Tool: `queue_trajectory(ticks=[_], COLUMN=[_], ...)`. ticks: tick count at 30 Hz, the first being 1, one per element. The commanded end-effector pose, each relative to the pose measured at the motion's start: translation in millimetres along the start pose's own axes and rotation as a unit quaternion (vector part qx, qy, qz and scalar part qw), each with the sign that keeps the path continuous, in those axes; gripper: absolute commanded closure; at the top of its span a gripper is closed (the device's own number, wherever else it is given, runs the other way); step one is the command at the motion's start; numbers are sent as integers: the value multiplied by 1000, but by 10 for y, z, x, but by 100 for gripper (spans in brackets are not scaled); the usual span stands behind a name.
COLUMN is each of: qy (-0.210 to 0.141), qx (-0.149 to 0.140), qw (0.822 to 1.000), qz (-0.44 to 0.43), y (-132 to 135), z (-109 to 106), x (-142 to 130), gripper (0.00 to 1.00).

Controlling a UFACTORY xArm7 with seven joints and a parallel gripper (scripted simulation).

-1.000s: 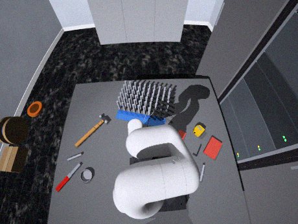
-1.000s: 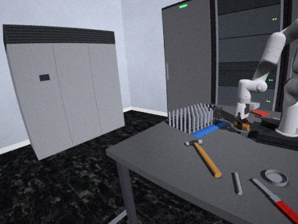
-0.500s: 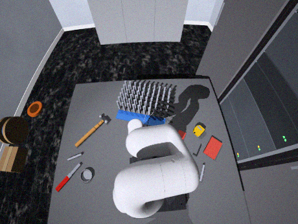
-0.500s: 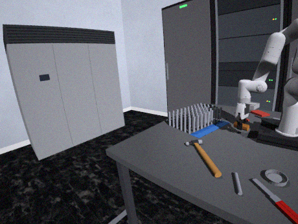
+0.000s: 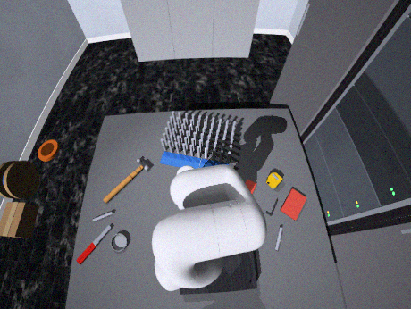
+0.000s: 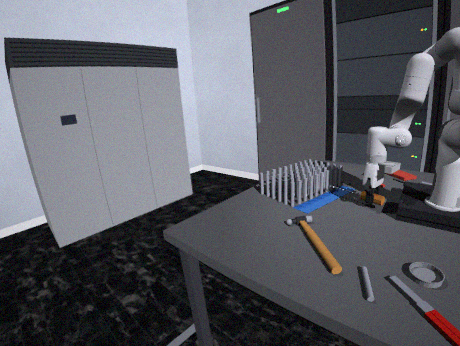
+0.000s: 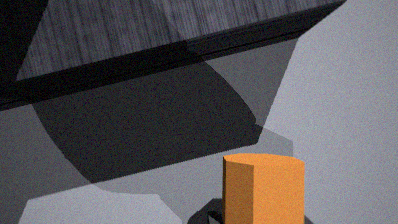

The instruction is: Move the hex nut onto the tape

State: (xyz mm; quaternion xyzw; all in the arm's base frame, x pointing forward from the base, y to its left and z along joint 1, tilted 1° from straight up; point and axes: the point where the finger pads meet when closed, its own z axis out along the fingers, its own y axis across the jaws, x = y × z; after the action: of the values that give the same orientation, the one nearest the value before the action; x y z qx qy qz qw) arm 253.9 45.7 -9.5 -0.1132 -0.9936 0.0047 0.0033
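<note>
The grey spacers stand in a dense block at the back of the table, and also show in the exterior view. I cannot see the hex nut among them. The blue strip of tape lies along their front edge. My gripper is low over the table at the right end of the strip. It is shut on the hook pick's orange-brown handle, which shows at the lower right of the wrist view. The pick's hook tip is too small to make out. In the overhead view my arm hides the gripper.
A hammer lies left of the strip. A metal ring, a red-handled tool and a grey pin lie at the front left. A yellow tape measure, a red block and an allen key lie to the right.
</note>
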Motion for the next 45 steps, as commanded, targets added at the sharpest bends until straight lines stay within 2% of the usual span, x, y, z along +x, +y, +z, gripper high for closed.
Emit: queue_trajectory(ticks=[1,7,45], qy=[-1,-1,0], qx=[-1,-1,-1], qw=[1000,1000,1000], qz=[0,0,0], y=[8,9,8], z=[102,165,167], x=[-11,-11,-57], gripper=[100,100,100])
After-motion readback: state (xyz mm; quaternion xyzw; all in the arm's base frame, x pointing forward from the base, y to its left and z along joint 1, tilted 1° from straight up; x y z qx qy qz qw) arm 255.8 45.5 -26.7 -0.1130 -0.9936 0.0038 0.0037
